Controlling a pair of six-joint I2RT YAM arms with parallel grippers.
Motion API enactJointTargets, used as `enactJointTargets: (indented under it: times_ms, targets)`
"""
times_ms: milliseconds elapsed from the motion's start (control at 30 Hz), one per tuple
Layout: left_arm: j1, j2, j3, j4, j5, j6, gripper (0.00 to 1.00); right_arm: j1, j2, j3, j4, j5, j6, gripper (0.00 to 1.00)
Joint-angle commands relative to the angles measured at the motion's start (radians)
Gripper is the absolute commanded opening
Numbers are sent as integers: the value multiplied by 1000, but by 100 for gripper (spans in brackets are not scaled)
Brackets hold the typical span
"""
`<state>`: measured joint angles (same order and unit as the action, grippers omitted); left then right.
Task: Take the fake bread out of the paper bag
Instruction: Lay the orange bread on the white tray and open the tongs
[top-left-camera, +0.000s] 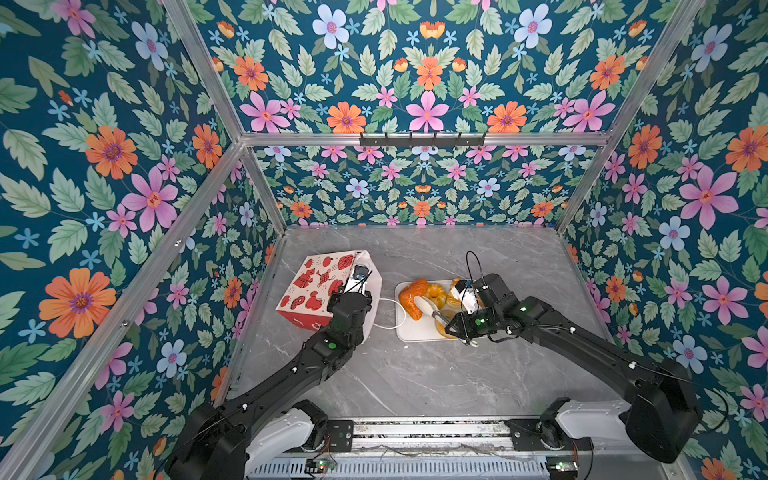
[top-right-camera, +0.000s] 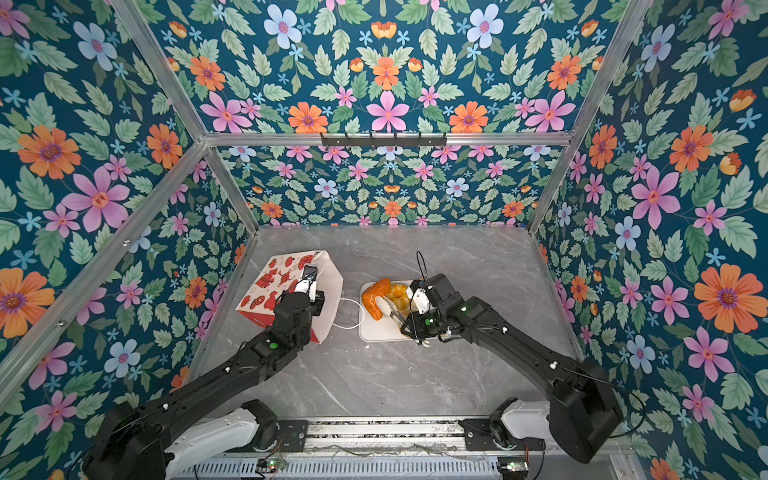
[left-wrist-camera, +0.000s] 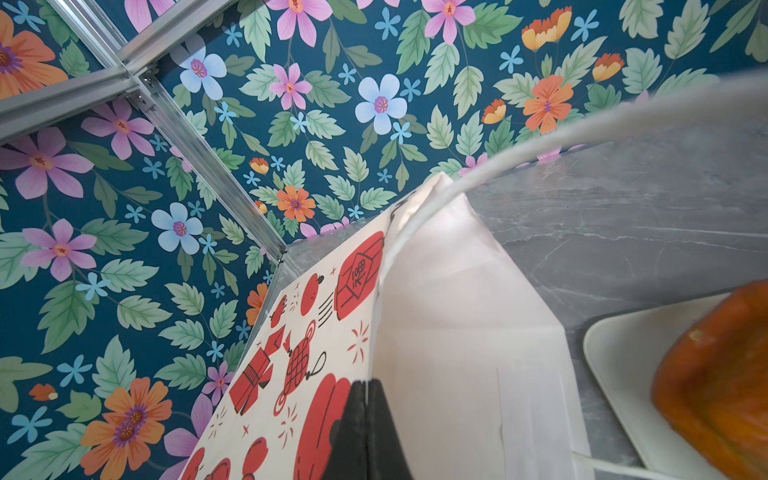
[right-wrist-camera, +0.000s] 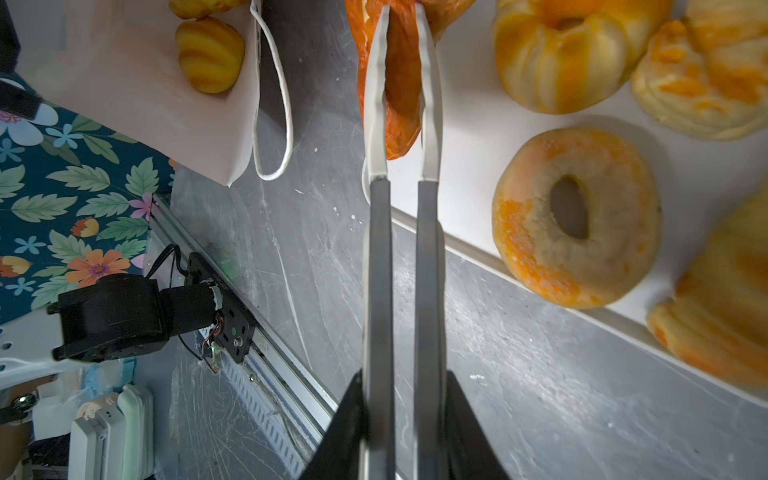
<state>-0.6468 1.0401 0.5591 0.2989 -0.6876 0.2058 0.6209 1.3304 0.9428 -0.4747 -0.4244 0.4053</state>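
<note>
The red and cream paper bag lies tipped over at the left, its mouth facing the tray. My left gripper is shut on the bag's rim. In the right wrist view a yellow piece of fake bread shows inside the bag. My right gripper is shut on metal tongs. The tongs' white tips clasp a dark orange pastry at the tray's left edge. A ring bagel and a bundt-shaped bun lie on the tray.
The white rectangular tray sits mid-table, right of the bag. A white cord handle trails on the grey marble table between bag and tray. Floral walls close in the sides and back, and a rail runs along the front.
</note>
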Motion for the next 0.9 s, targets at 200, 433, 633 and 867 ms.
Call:
enactJointTargets:
  times_ms: [200, 433, 633, 867]
  targets:
    - [1, -9, -11, 32, 5, -12, 0, -2, 139, 37, 47, -15, -29, 17]
    - [1, 1, -14, 37, 6, -14, 0, -5, 144, 27, 19, 37, -14, 28]
    - [1, 6, -15, 43, 12, -14, 0, -6, 85, 9, 16, 49, 5, 36]
    - [1, 22, -9, 46, 62, -14, 0, -6, 17, -10, 8, 67, 20, 38]
